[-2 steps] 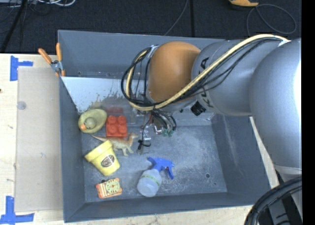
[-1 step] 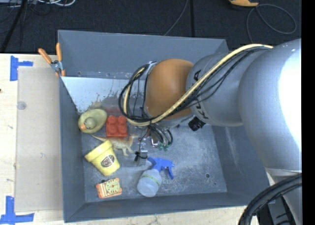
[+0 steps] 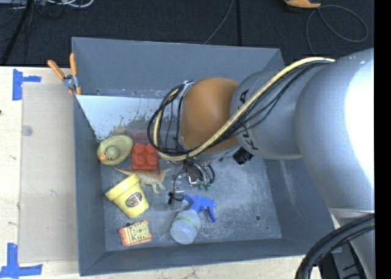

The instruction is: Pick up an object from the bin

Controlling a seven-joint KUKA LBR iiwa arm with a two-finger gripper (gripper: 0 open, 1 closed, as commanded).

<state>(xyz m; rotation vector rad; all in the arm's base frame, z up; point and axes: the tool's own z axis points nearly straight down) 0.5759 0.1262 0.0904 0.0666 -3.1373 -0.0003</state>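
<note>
Camera view: grey bin [image 3: 256, 207] speckled (dark flr [image 3: 153, 12] beyond).

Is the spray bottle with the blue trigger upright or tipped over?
Tipped over. The spray bottle lies on its side on the bin floor, blue trigger head toward the bin's middle.

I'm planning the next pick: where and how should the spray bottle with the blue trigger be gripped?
Probably across its pale body, from straight above. The spray bottle lies on its side with bare floor beside the body; its blue trigger head is thin and irregular.
</note>
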